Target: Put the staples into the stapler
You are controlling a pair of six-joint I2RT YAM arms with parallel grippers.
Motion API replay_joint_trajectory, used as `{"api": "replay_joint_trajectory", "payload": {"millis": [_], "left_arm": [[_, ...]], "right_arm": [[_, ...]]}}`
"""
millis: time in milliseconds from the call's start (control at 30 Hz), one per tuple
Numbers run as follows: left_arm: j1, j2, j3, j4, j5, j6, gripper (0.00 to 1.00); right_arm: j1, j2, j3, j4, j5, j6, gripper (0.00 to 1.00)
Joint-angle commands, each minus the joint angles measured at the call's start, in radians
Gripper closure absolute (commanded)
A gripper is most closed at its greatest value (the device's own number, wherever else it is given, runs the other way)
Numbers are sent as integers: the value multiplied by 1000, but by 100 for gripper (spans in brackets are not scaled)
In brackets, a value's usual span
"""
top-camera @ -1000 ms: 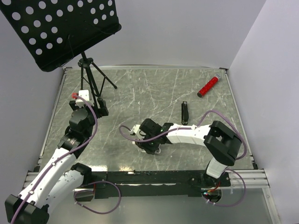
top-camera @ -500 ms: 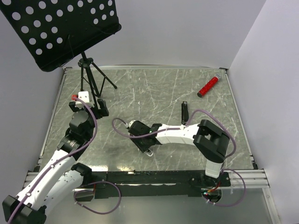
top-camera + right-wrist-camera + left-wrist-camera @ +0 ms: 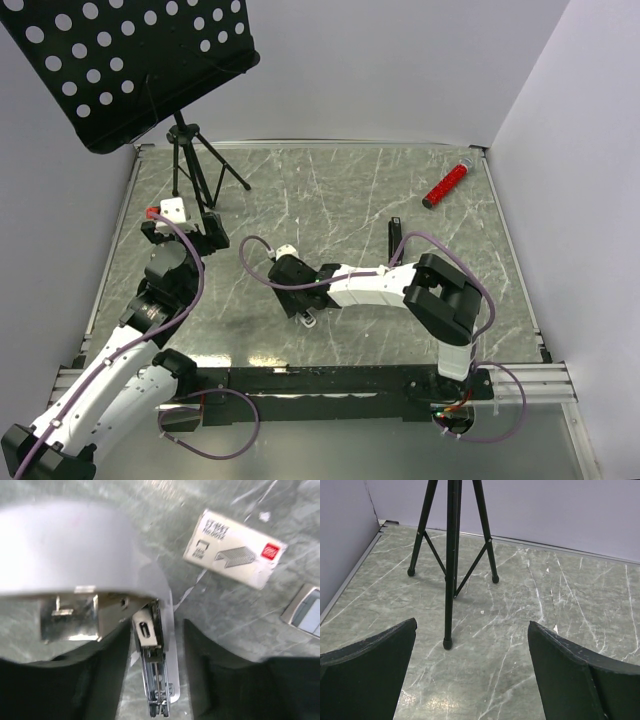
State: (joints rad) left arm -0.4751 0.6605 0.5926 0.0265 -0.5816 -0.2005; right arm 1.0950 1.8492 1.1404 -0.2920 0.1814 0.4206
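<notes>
Nearest, the right pincer (image 3: 156,635), its arm stretched low to the left over the surface (image 3: 330,190), has its fingers half apart astride a white rounded bar (image 3: 65,545) with a metal rail; whether they pinch it I cannot tell. The staples box (image 3: 235,550) and grey tray (image 3: 306,607) lie just beside. Further, a black object (image 3: 393,238) lies apart; the white bar is the open stapler: I judge the staples must go there next. The left pincer (image 3: 471,625) stands spread wide, empty.

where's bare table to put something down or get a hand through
Bare: far middle of the table, between the tripod and red cylinder; also right of the black object. Crowded around the right end effector, with the staple box and tray.
</notes>
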Motion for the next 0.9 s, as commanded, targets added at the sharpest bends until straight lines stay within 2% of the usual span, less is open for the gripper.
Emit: {"api": "replay_joint_trajectory", "payload": {"millis": [0, 300, 400, 567, 767, 867], "left_arm": [[-3, -6, -10, 43, -17, -2, 3], [-3, 7, -10, 46, -26, 0, 3], [-2, 7, -10, 47, -24, -2, 3], [-2, -4, -8, 49, -35, -5, 3], [9, -30, -7, 46, -50, -14, 3], [9, -42, -8, 46, -40, -17, 3]], "right_arm": [[-4, -15, -5, 51, 52, -11, 40], [-4, -139, -16, -10, 23, -32, 9], [-4, -212, -39, -45, 3, -19, 2], [-23, -304, -53, -159, -45, 18, 0], [-153, -358, 12, -350, -109, 131, 0], [-227, -381, 51, -368, -157, 144, 0]]}}
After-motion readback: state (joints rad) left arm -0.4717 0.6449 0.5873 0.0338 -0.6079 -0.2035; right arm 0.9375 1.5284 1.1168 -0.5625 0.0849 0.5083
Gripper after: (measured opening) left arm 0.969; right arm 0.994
